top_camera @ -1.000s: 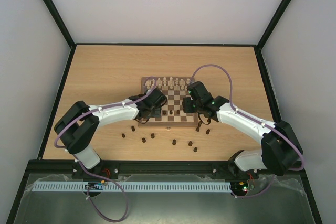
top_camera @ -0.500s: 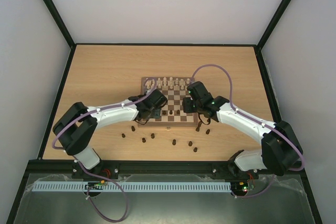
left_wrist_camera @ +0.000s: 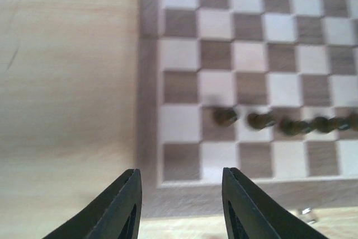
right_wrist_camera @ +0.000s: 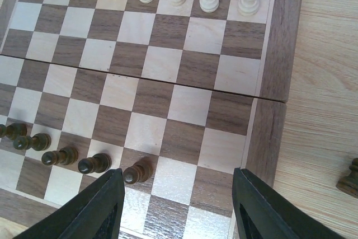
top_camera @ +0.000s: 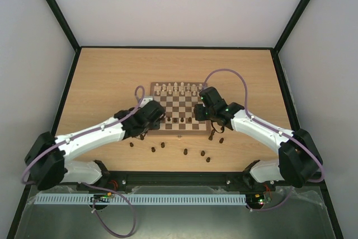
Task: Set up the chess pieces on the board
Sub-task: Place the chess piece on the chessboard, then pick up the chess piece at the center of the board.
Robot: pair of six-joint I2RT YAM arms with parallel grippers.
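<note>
We count a partial row of dark chess pieces standing on the board. The rest lie loose on the tabletop at its 6 o'clock. The left hand and right hand are both apart and empty.

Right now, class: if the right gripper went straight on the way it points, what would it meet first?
Most likely bare squares of the chessboard, between the right gripper's open fingers; the nearest dark pawn stands beside one finger. Depth unclear.

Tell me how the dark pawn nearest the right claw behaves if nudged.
Probably tips easily: the dark pawn stands slim on a small base. Likely light: tiny against the board. Toppled, it may roll into the neighbouring pawn.
</note>
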